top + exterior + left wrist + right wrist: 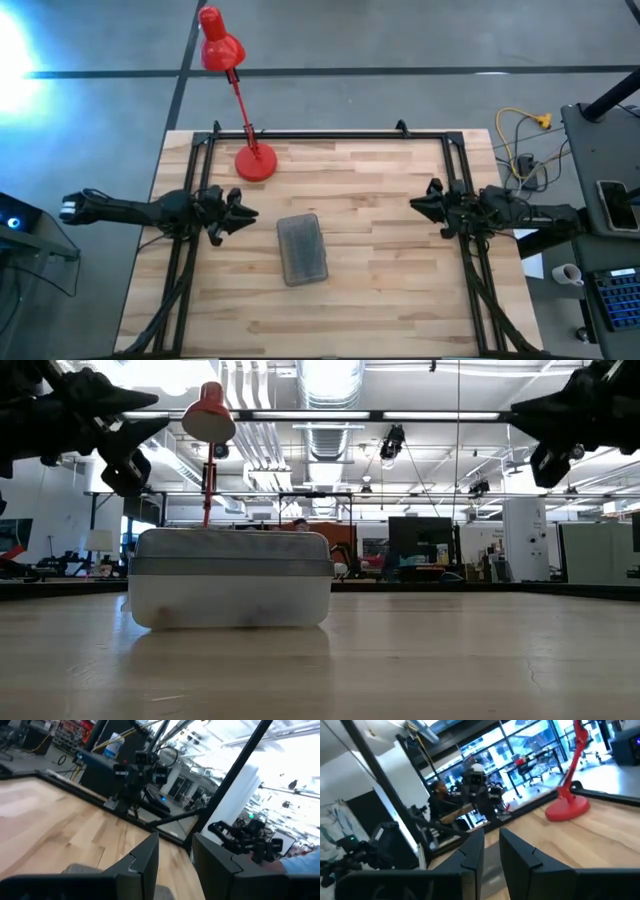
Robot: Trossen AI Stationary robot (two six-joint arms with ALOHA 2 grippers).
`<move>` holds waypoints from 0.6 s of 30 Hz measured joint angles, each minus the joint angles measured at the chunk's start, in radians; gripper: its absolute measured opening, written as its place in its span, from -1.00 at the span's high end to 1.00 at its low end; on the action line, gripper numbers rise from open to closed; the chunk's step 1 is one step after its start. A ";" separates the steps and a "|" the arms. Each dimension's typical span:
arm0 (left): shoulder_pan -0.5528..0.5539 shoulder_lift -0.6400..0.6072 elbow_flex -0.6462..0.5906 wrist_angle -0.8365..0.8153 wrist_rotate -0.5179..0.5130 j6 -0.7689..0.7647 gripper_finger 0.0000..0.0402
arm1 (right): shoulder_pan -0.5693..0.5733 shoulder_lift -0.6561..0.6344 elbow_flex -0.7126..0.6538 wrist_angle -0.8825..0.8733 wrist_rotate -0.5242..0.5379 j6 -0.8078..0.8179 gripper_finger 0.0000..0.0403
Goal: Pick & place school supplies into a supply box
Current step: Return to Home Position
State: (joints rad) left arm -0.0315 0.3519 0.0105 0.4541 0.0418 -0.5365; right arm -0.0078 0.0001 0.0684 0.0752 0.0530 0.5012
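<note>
1. Two dark arms are seen at the table (pixel 400 290), one at each side, and both are raised clear of the wooden top.
2. The left gripper (pixel 243 213) is held above the left part of the table. It is pointed inward toward the supply box (pixel 302 249), near it but not touching it.
3. In the left wrist view its fingers (pixel 142 862) are shown a little apart. Nothing is held between them.
4. The right gripper (pixel 420 203) is held above the right part of the table. It is likewise pointed inward and is kept well apart from the box.
5. In the right wrist view its fingers (pixel 470 852) are parted by a narrow gap, and nothing is gripped.
6. The supply box is laid flat near the middle of the table, slightly toward the left arm, between the two grippers. It is turned a little askew to the table's edges.
7. Its grey gridded lid is seated shut on the translucent body, as is shown in the low view. What lies inside cannot be made out through the cloudy wall.
8. A red desk lamp (pixel 256 163) is stood near the back edge, behind the box and toward the left. Its base is set on the wood, and its stem is leaned so that the shade is carried past the table's edge.
9. In the low view both grippers are seen hanging higher than the box lid.
</note>
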 joint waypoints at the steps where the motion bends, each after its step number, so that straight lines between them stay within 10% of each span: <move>1: 0.000 0.004 0.000 -0.008 0.000 0.000 0.48 | 0.000 0.001 -0.010 0.008 0.001 0.009 0.74; 18: 0.000 0.121 0.000 -0.022 0.000 0.000 0.48 | 0.001 0.128 -0.059 -0.041 0.000 -0.051 0.74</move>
State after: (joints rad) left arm -0.0315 0.4732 0.0109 0.4324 0.0418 -0.5365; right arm -0.0071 0.1279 0.0093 0.0338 0.0532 0.4503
